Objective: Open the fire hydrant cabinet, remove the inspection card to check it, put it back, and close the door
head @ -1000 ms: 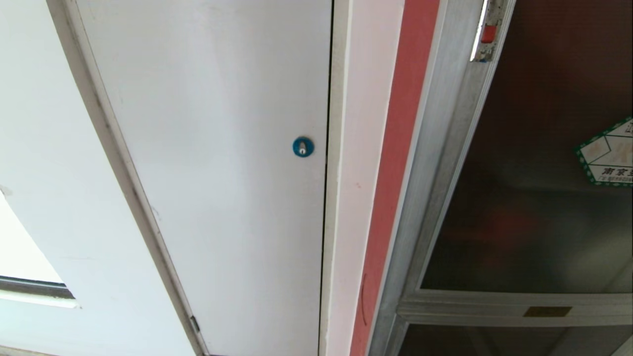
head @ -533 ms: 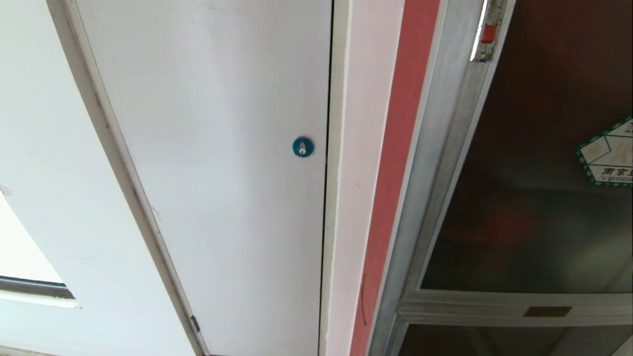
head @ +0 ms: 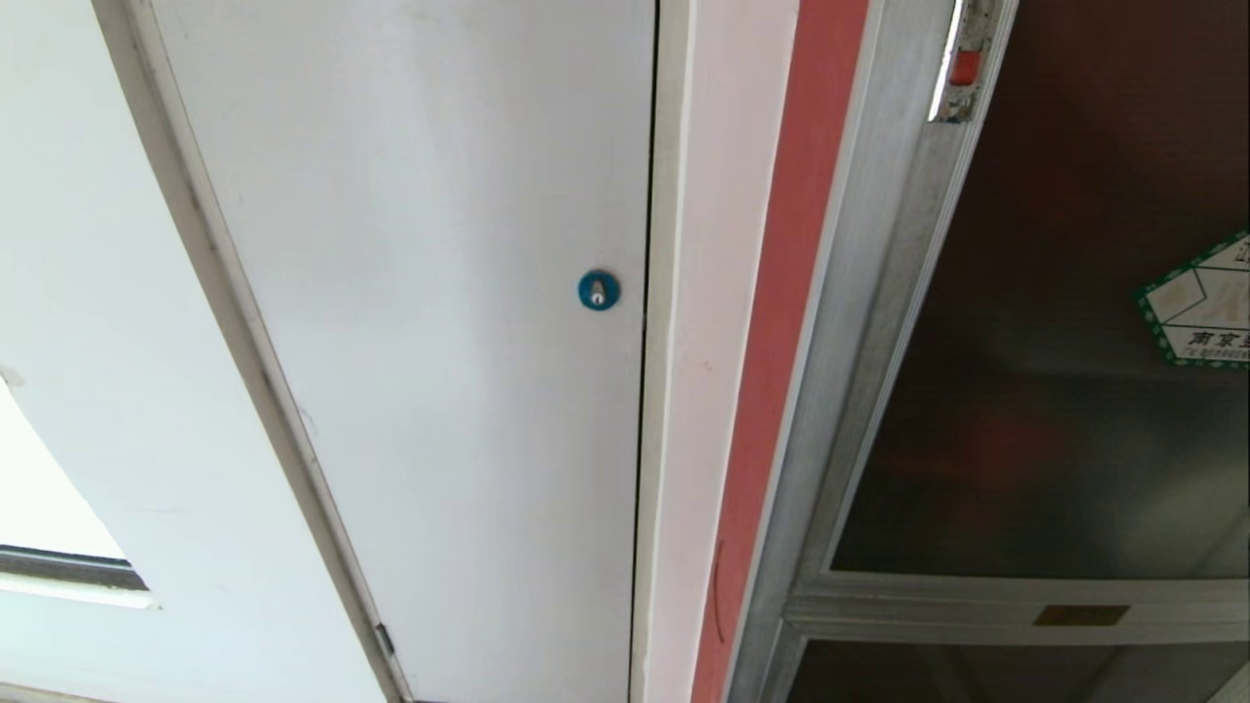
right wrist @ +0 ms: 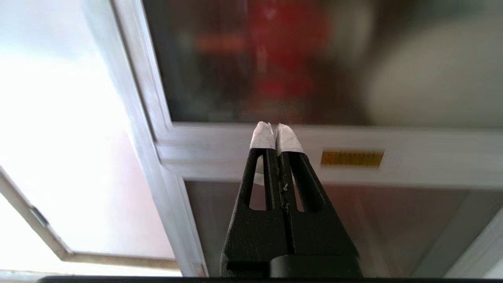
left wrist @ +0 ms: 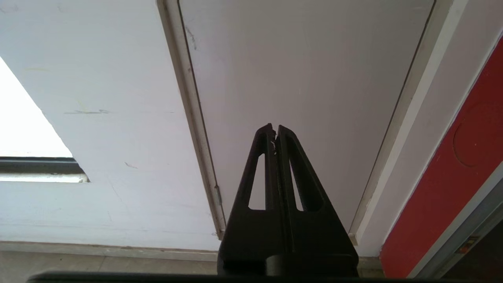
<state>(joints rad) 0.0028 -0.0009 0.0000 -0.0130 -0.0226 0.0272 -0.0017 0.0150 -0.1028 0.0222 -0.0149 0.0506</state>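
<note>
The fire hydrant cabinet point(head: 859, 322) with its brushed aluminium frame fills the right of the head view. Its door point(head: 1064, 391), a dark tinted pane, is closed; it carries a green-bordered white sticker point(head: 1199, 303) and a small red latch point(head: 965, 66) at its edge. Red shapes show dimly through the glass point(right wrist: 290, 51). The inspection card is hidden. My right gripper point(right wrist: 275, 129) is shut and empty, white-taped tips pointing at the frame's cross rail point(right wrist: 412, 157), apart from it. My left gripper point(left wrist: 274, 129) is shut and empty, facing the white door. Neither arm shows in the head view.
A plain white panel door point(head: 420, 322) with a round blue lock point(head: 598, 290) stands left of the cabinet, with a red strip point(head: 781, 322) between them. A brass label point(head: 1080, 615) sits on the cross rail above a lower dark pane point(right wrist: 353, 228). Floor shows below point(left wrist: 98, 265).
</note>
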